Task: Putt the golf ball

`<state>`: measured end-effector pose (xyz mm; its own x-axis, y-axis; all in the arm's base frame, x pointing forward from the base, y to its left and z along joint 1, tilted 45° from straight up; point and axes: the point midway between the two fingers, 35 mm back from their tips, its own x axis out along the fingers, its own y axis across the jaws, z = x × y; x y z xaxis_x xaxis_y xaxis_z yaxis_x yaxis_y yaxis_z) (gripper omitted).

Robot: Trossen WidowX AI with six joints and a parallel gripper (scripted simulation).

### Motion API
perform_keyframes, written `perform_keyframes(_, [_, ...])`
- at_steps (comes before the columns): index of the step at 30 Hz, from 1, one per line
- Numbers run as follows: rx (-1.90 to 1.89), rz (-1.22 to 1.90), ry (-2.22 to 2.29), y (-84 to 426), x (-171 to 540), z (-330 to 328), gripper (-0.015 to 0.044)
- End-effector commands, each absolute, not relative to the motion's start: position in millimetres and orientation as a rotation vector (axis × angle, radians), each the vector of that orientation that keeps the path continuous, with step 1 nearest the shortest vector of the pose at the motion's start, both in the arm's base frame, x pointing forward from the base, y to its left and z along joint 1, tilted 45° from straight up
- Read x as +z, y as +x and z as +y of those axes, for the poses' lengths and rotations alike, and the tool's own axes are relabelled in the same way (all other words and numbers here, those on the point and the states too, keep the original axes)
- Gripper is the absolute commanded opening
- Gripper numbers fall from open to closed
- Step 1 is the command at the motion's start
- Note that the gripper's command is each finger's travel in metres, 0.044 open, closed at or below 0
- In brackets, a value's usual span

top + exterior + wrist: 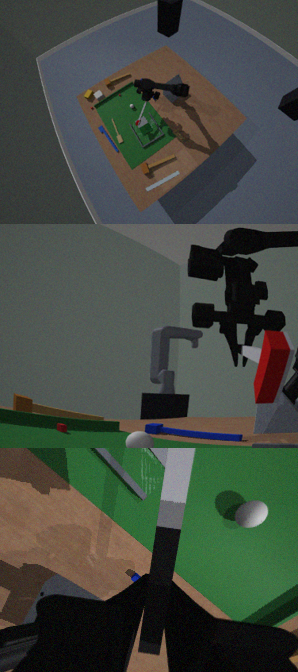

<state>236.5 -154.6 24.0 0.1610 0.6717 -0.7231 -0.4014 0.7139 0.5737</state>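
Observation:
My gripper (147, 99) (240, 363) (156, 579) is shut on the putter's black handle, above the mat's right edge in the top view. The red putter's shaft (143, 111) (250, 353) (176, 478) slants away from the fingers. Its red head (138, 122) (271, 367) is up in the air, appearing over the ramp area in the top view; the wrist view does not show it. The white golf ball (131, 106) (139, 441) (251, 514) sits on the green mat, apart from the head. The raised green (146, 128) lies inside grey rails, partly shadowed, beside the pale ramp.
A dark green wall (115, 94) (79, 422) edges the mat. Wooden hammers (158, 162) (23, 403), a pale mallet (120, 139), a blue tool (111, 141), a white bar (162, 181), a yellow block (89, 94) and a white block (98, 94) lie around. A small red cube (120, 94) (61, 427) is near the wall.

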Motion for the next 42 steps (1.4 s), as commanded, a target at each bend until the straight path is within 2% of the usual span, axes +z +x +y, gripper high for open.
perform_keyframes(1, [0.694,1.246,0.383,222.3,4.4,-175.2,0.0000])
perform_keyframes(22, [0.397,1.453,0.802,145.1,-74.0,-229.1,0.0000])
perform_keyframes(42, [0.396,1.453,0.805,149.3,-104.6,-200.8,0.0000])
